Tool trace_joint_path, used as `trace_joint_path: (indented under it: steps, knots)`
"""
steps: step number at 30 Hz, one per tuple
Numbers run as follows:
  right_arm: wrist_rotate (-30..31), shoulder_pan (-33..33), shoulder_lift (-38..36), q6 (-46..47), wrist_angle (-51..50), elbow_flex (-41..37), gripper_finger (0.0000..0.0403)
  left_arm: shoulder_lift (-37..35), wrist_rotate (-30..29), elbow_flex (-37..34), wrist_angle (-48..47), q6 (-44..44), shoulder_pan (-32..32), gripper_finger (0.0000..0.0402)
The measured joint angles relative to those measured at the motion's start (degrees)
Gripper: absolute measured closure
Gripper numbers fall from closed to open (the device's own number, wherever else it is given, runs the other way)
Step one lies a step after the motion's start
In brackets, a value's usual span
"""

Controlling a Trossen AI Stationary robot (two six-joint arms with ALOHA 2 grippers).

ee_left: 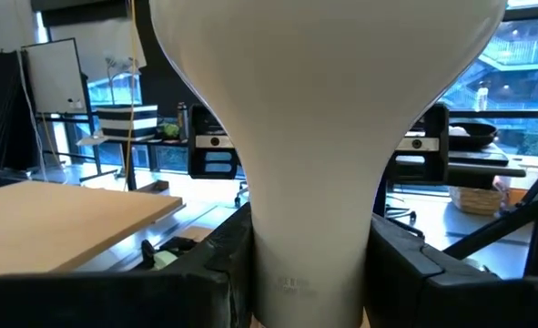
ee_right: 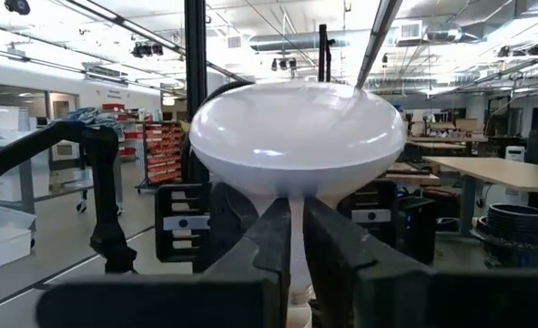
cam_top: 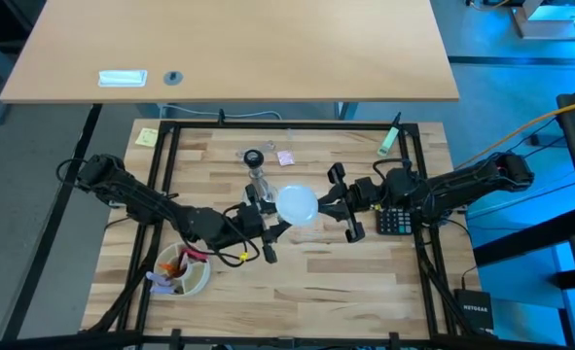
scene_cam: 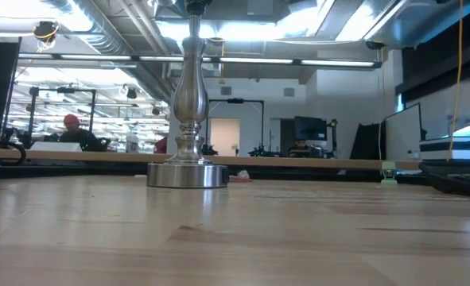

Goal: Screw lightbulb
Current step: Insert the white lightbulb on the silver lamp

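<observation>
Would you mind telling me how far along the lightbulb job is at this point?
Done: the lightbulb is off the table, held in the air. In hand: the left gripper clamps its narrow neck, while the right gripper is shut just in front of the bulb. Left: the silver stand has nothing in its socket, so the bulb must be carried there and screwed in.

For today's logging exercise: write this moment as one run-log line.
task: screw bulb | left gripper: shut on bulb neck | right gripper: shut, beside bulb | stand: upright on table, no bulb yet
</observation>
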Motion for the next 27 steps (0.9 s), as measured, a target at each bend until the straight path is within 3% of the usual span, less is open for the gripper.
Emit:
trace_joint_path:
  steps: [12,21,24,27]
  knots:
    - [-0.29,0.02,5.07,-0.16,-5.28,6.83,0.0364,-0.02,-0.07,-0.02,-2.35,-2.22,0.27,0.0268]
    - [-0.69,0.02,0.86,-0.36,-15.15,6.88,0.0361,-1.28,-0.23,-0.12,-2.96,-0.35,-1.27,0.0265]
    - [1.82,0.0,-2.24,-0.58,-21.66,6.88,0.0337,-3.87,-0.85,-0.13,-3.43,0.88,-2.14,0.0264]
    - [4.46,0.0,-5.27,-1.43,-26.82,6.9,0.0288,-6.6,-3.1,-0.11,-4.42,2.2,-2.82,0.0264]
